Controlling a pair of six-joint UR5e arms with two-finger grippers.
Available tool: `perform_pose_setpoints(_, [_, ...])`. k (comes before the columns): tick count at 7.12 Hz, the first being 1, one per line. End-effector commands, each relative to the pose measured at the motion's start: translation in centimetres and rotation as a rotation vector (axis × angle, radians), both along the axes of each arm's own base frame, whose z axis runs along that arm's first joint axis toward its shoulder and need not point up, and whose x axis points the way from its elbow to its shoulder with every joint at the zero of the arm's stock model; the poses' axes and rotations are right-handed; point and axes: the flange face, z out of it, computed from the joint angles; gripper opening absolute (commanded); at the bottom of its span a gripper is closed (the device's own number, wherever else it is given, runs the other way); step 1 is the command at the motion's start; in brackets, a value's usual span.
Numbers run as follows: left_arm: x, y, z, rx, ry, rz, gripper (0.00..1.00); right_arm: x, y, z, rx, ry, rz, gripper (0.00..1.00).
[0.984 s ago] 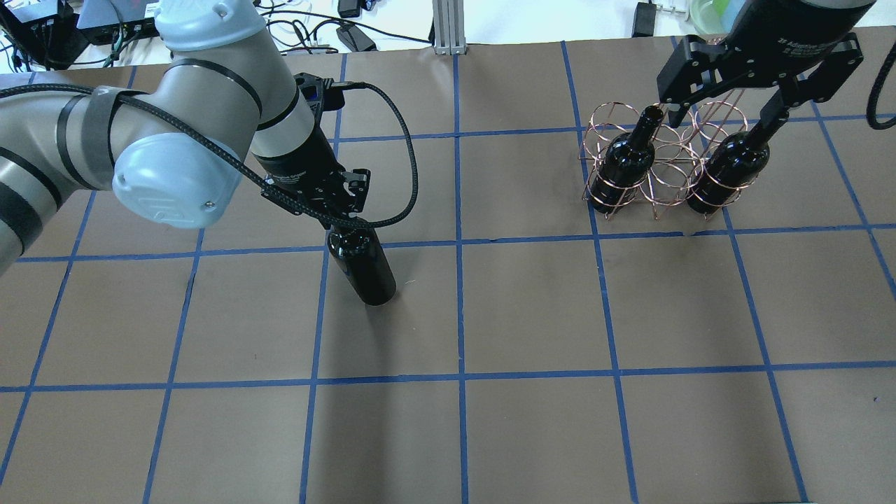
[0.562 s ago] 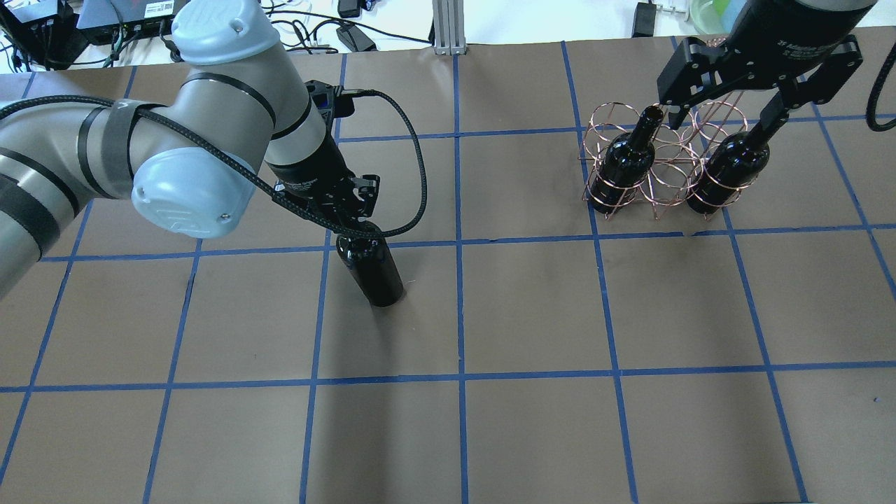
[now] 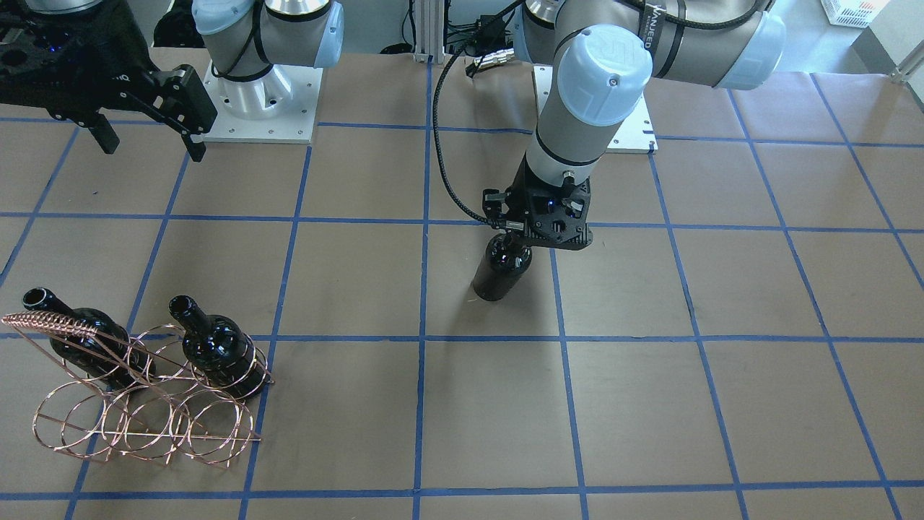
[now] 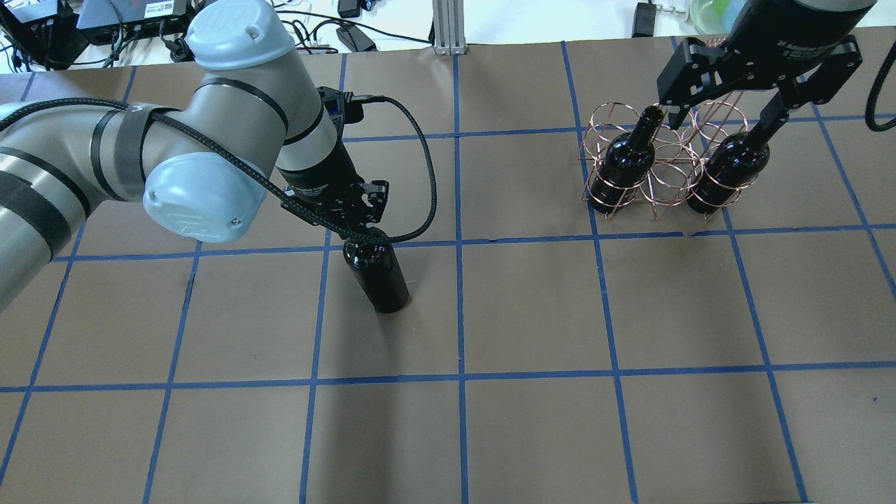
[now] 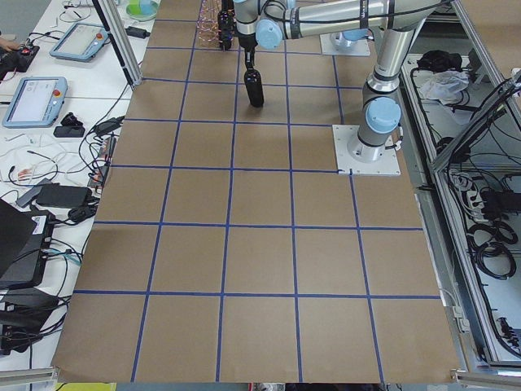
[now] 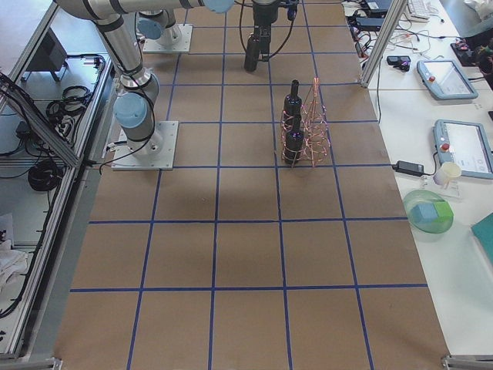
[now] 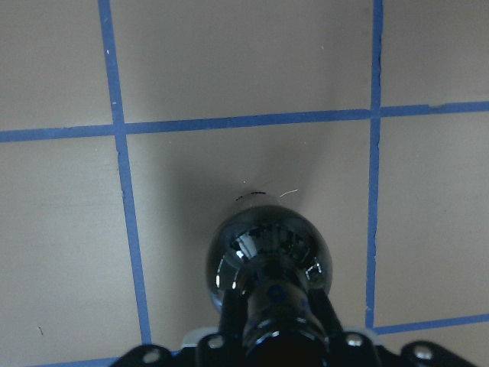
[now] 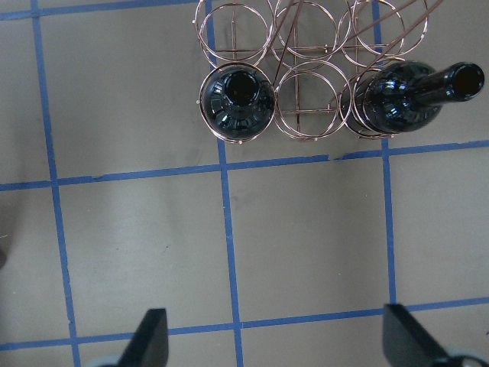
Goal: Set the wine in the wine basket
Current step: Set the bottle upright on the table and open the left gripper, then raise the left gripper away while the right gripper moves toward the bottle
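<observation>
The left gripper [image 4: 355,231], clamped on the neck of the wine [image 4: 378,276], has carried the dark bottle a little toward the robot's right since a second ago. The bottle is upright over the blue-gridded brown table [image 4: 532,315], well apart from the wine basket [image 4: 668,175]. Farther off, the basket has not moved, a second bottle [image 4: 623,164] and a third bottle [image 4: 728,171] in its outer rings. The right gripper [image 4: 724,117] remains above it, jaws spread wide, holding nothing.
</observation>
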Motion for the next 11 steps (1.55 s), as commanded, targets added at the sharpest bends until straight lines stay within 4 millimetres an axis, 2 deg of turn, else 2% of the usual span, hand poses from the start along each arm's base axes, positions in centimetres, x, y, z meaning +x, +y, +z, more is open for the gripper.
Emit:
perform_pose_setpoints(1, [-0.1, 0.1, -0.1, 0.007, -0.003, -0.001, 0.24, 0.0, -0.1, -0.1, 0.002, 0.001, 0.0, 1.0])
perform_pose_setpoints(2, [-0.1, 0.0, -0.2, 0.008, -0.003, 0.001, 0.79, 0.0, 0.0, 0.0, 0.001, 0.0, 0.002, 1.0])
perform_pose_setpoints(3, [-0.1, 0.1, 0.0, 0.005, -0.003, 0.002, 0.93, 0.0, 0.0, 0.0, 0.001, 0.0, 0.0, 1.0])
perform_pose_setpoints(4, [-0.1, 0.2, 0.2, 0.002, -0.002, 0.002, 1.0, 0.0, -0.1, -0.2, 0.005, 0.001, 0.002, 1.0])
perform_pose_setpoints(5, [0.0, 0.0, 0.8, 0.005, -0.005, 0.005, 1.0, -0.4, -0.1, -0.1, 0.002, 0.041, 0.0, 1.0])
perform_pose_setpoints(6, [0.6, 0.1, 2.4, -0.008, -0.004, 0.02, 1.0, -0.5, -0.3, -0.3, 0.01, 0.047, 0.0, 1.0])
perform_pose_setpoints(7, [1.0, -0.5, 5.3, -0.003, -0.012, 0.049, 1.0, -0.5, -0.3, -0.3, 0.01, 0.044, 0.0, 1.0])
perform_pose_setpoints(8, [1.5, -1.5, 10.6, -0.029, -0.017, 0.066, 1.0, -0.4, -0.5, -0.6, 0.017, 0.04, -0.003, 1.0])
perform_pose_setpoints(9, [4.4, -3.2, 14.7, -0.076, -0.057, 0.113, 1.0, -0.3, -0.4, -0.6, 0.017, 0.034, -0.002, 1.0])
perform_pose_setpoints(10, [7.6, -4.0, 16.8, -0.11, -0.07, 0.161, 1.0, 0.4, -0.4, -0.7, 0.016, 0.029, 0.009, 1.0])
perform_pose_setpoints(11, [10.4, -4.4, 17.4, -0.122, -0.09, 0.194, 1.0, 2.4, -0.6, -0.8, 0.017, 0.026, 0.0, 1.0])
